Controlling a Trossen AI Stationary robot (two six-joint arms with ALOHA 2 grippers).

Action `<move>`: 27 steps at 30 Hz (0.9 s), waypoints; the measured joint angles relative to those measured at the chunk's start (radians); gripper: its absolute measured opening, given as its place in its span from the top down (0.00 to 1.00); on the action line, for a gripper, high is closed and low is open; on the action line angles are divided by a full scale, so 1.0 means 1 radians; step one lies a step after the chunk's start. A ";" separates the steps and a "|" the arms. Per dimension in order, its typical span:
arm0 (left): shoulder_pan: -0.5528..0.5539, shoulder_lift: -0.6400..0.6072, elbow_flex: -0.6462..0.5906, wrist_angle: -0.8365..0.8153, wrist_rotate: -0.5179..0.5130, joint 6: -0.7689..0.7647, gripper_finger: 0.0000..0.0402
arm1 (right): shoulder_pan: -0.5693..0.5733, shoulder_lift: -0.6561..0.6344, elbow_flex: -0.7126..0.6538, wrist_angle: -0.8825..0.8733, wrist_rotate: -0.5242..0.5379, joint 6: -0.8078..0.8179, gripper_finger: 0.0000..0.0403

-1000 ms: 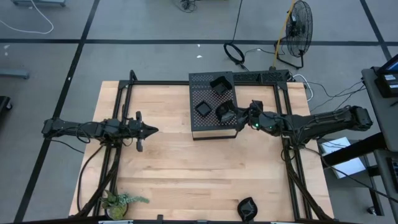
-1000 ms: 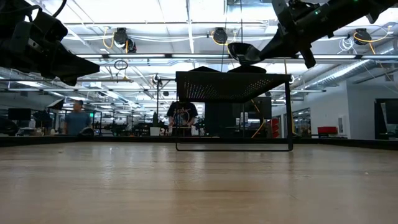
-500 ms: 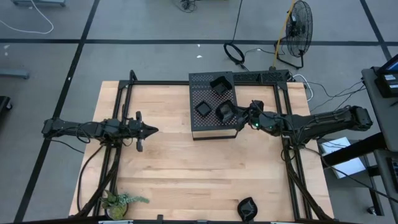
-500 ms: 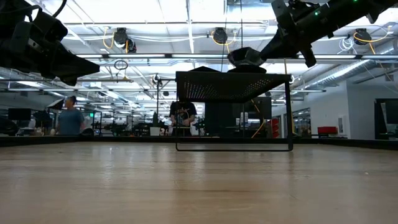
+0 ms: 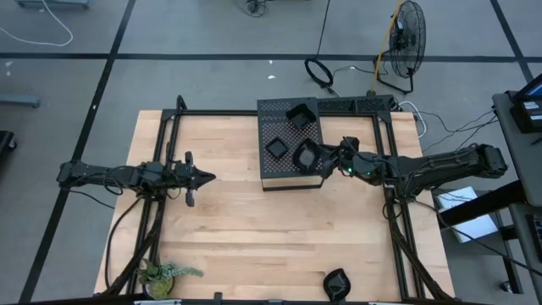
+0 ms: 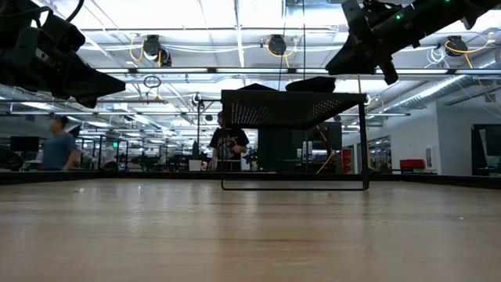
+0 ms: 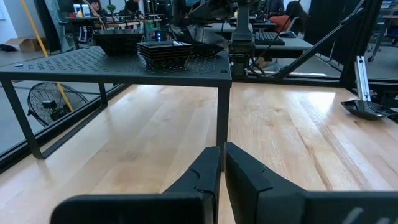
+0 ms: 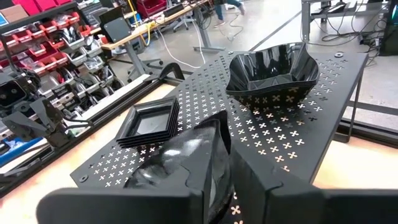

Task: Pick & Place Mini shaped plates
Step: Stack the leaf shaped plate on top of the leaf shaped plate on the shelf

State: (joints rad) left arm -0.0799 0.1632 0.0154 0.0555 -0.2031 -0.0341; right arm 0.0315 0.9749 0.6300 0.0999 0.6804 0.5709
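1. The right gripper (image 5: 325, 155) is held at the perforated box's (image 5: 275, 174) near-right corner; a leaf-shaped plate (image 8: 186, 163) lies on the box top just before its fingers (image 8: 245, 180), which are parted only a crack; grip cannot be told.
2. A square plate stack (image 8: 148, 121) and angular plate stack (image 8: 273, 73) sit beyond the fingers.
3. The left gripper (image 5: 207, 177) is shut on nothing, well apart.
4. 1 plate (image 5: 335, 282) lies at the table's (image 5: 254, 229) near edge.

The left dark six-joint arm stretches in from the tabletop's left edge, its pincer (image 5: 201, 177) pressed together, held off the surface. The right dark arm reaches from the right edge toward the back middle, its pincer (image 5: 323, 158) raised, fingers (image 8: 249, 180) nearly together.
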 joint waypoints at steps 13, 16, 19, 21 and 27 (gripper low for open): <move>0.000 0.000 0.000 0.000 0.000 0.000 0.94 | 0.000 0.000 0.000 0.005 -0.003 -0.004 0.84; 0.000 0.000 0.000 0.000 0.000 0.000 0.94 | 0.011 0.000 0.000 0.049 -0.062 -0.119 0.84; 0.000 0.000 0.000 0.000 0.000 0.000 0.94 | 0.055 0.000 0.000 0.136 -0.186 -0.277 0.83; 0.000 0.000 0.000 0.000 0.000 0.000 0.94 | 0.099 0.000 0.000 0.198 -0.285 -0.345 0.82; 0.000 0.000 0.000 0.000 0.000 0.000 0.94 | 0.269 0.002 0.000 0.381 -0.543 -0.280 0.71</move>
State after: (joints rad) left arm -0.0799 0.1632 0.0154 0.0556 -0.2031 -0.0341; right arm 0.3003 0.9765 0.6300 0.4806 0.1370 0.2914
